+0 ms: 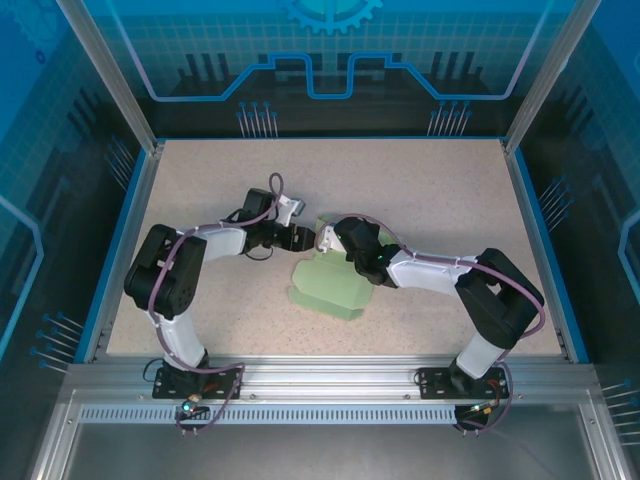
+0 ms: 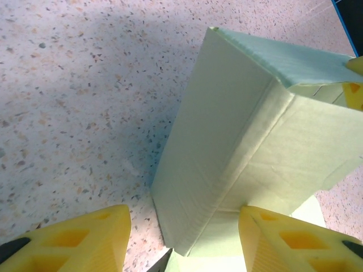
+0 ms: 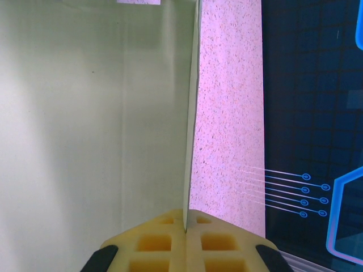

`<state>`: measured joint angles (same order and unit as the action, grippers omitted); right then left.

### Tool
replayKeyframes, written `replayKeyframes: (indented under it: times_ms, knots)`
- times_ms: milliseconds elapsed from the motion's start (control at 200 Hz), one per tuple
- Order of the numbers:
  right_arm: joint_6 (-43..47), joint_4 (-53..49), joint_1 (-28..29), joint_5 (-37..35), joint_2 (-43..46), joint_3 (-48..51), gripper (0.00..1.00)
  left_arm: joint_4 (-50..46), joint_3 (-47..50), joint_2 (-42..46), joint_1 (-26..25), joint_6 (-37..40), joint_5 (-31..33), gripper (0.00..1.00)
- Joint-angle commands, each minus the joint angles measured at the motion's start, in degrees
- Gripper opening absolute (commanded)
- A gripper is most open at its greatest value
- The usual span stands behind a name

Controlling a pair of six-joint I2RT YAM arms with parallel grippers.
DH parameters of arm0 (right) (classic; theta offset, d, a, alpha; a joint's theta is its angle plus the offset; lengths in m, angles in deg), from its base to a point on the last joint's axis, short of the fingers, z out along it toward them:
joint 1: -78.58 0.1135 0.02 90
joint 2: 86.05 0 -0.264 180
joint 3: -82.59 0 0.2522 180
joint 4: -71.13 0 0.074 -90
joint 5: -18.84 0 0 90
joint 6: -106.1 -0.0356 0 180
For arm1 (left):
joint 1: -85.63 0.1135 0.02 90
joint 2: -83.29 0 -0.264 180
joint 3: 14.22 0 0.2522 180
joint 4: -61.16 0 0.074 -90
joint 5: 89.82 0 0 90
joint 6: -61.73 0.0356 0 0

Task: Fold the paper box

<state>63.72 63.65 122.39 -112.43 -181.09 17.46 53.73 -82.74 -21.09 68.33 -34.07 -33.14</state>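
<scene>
Here, right pincer (image 3: 185, 218) clamps the thin, creased mint paper box (image 3: 85, 141); left pincer (image 2: 182, 218) gapes, seemingly loose.

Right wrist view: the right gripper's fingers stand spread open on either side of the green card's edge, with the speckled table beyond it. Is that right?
Not quite. The right wrist view shows the right gripper shut, pinching the thin edge of the paper box rather than spread open. The speckled table does lie beyond the card.
</scene>
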Motion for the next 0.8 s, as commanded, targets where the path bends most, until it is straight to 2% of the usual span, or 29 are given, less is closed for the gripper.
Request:
replayKeyframes:
  times_ms: [0, 275, 470, 795]
  knots:
    - [-0.62, -2.47, -0.04, 1.79, 0.65, -0.96, 0.0, 1.03, -2.1, -1.01, -1.06, 0.98, -2.11, 0.55]
    - [-0.52, -2.83, -0.06, 1.72, 0.78, -1.1, 0.0, 3.5, -0.38, 0.1, -1.24, 0.62, -1.83, 0.58]
    - [-0.5, -2.43, -0.14, 1.78, 1.31, -1.1, 0.0, 4.93, 0.65, 0.67, -1.25, 1.23, -4.98, 0.6]
    - [0.24, -1.03, 0.3, 0.86, 2.41, -0.63, 0.0, 4.47, 1.19, 0.85, -1.24, 5.62, -6.58, 0.6]
